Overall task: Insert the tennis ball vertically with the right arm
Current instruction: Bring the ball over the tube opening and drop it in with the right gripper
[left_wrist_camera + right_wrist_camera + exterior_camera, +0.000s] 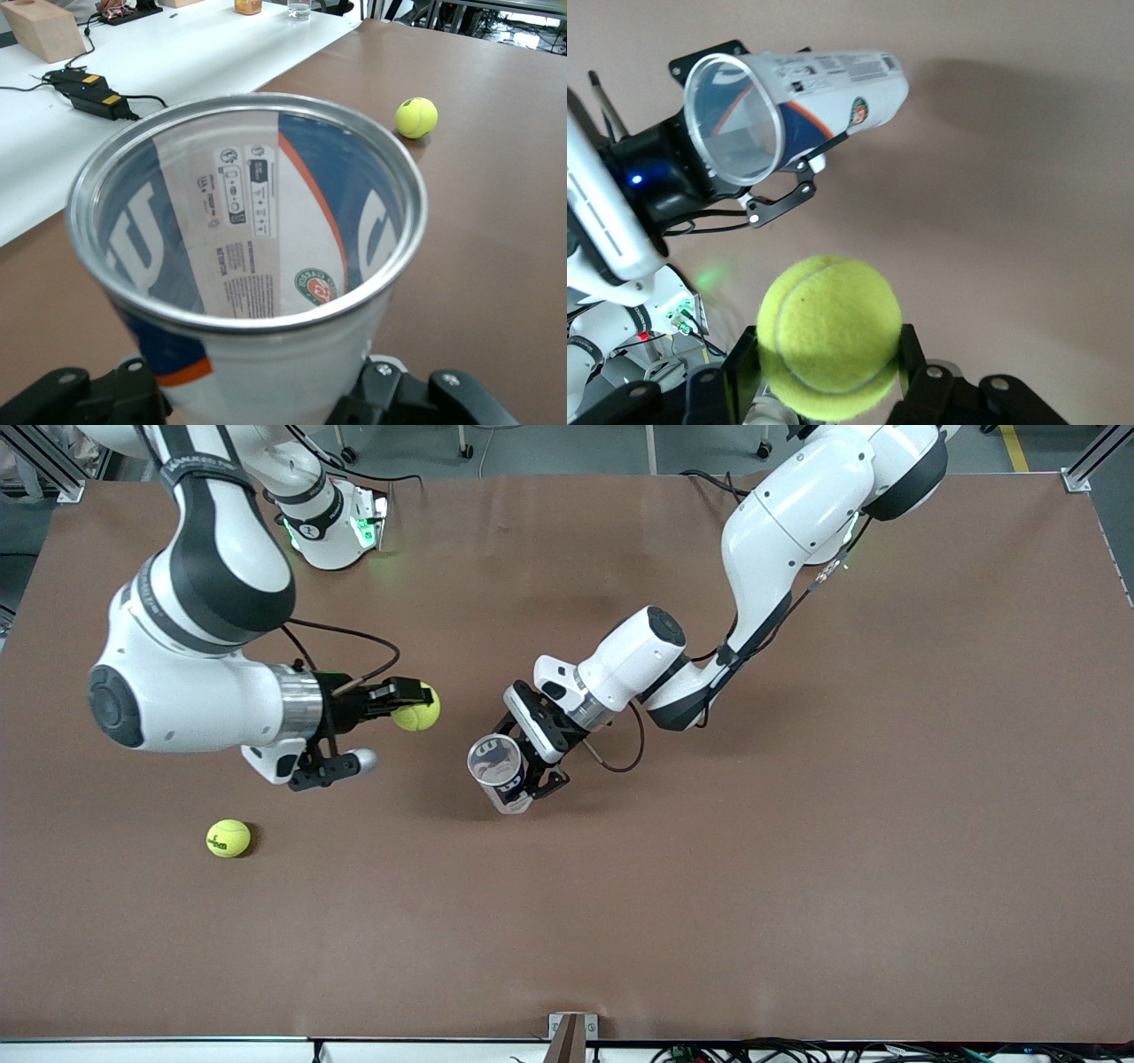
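Note:
My right gripper [416, 707] is shut on a yellow tennis ball [416, 708], held above the table beside the can; the ball fills the jaws in the right wrist view [829, 336]. My left gripper [523, 766] is shut on a clear tennis ball can [499, 772] with a white, blue and orange label, tilted with its metal-rimmed open mouth upward. The can's mouth fills the left wrist view [248, 230] and it also shows in the right wrist view [788, 111]. The can looks empty inside.
A second yellow tennis ball [229, 838] lies on the brown table toward the right arm's end, nearer the front camera; it shows in the left wrist view [415, 117]. A cable loops by each wrist.

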